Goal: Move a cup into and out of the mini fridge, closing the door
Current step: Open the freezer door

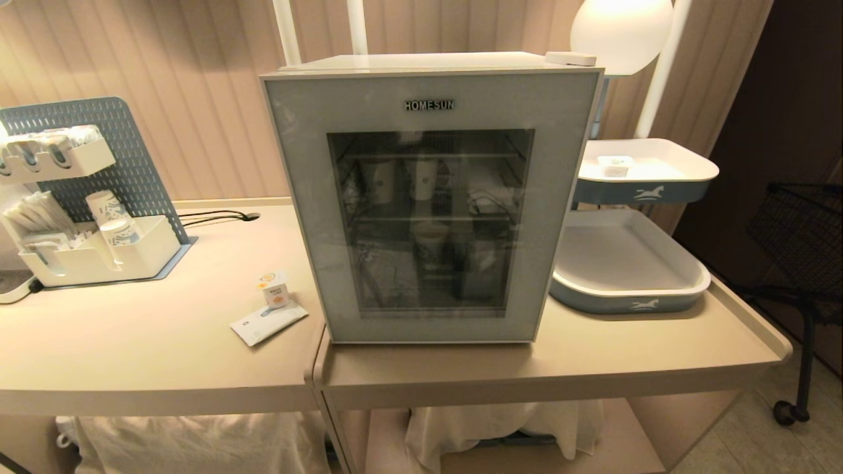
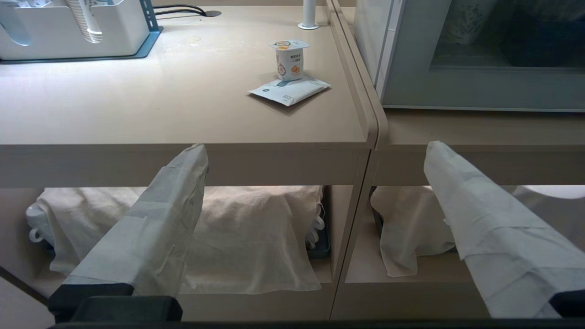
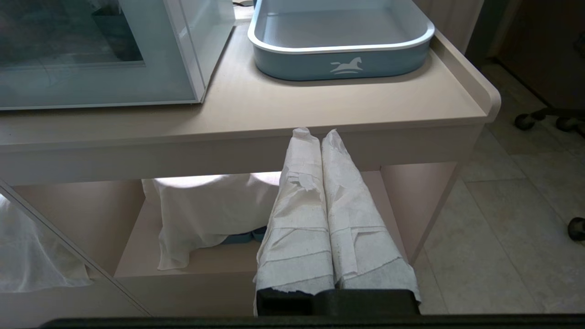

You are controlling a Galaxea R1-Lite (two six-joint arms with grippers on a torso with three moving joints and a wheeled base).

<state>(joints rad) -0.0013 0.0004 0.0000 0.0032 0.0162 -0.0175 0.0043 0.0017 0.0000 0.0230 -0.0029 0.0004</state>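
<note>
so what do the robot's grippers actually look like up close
Both look alike. The left gripper has two long flat fingers wrapped in pale grey-white cloth or paper tape, layered in bands, on a black base. The right gripper has the same white wrapped fingers, frayed and wrinkled at the edges, with rounded tips and a black mount. No cables or markings show.

Both the left gripper and the right gripper have long tapered fingers wrapped in taped white tissue-like cloth, rising from black bases.
</note>
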